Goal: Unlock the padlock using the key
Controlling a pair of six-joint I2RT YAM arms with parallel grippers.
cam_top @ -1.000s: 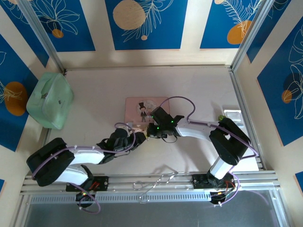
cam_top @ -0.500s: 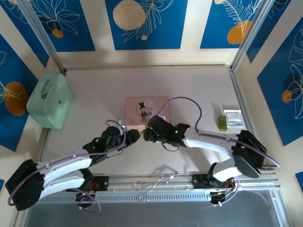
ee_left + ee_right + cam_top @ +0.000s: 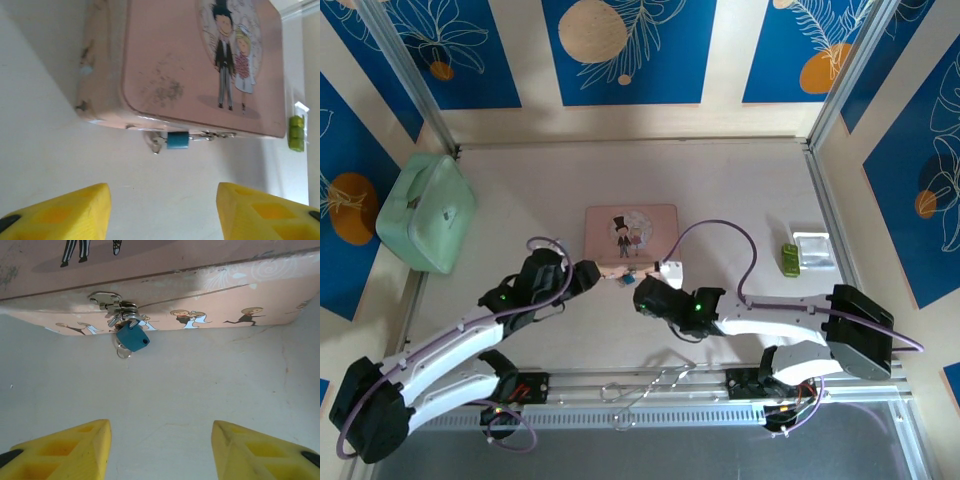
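Tabletop [image 3: 740, 180] pale, ringed by blue patterned panels [image 3: 630, 50], pink tin [image 3: 631, 232] central, padlock [image 3: 132, 337] hung at its 6 o'clock edge (on the clasp), left gripper [image 3: 162, 200] at 9, right gripper [image 3: 160, 440] at 5, both arms stretched low, jaws parted, nothing gripped.

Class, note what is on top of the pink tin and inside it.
On the tin lies nothing loose; its lid bears a printed couple. It is shut, a padlock at the clasp, so the inside is hidden.
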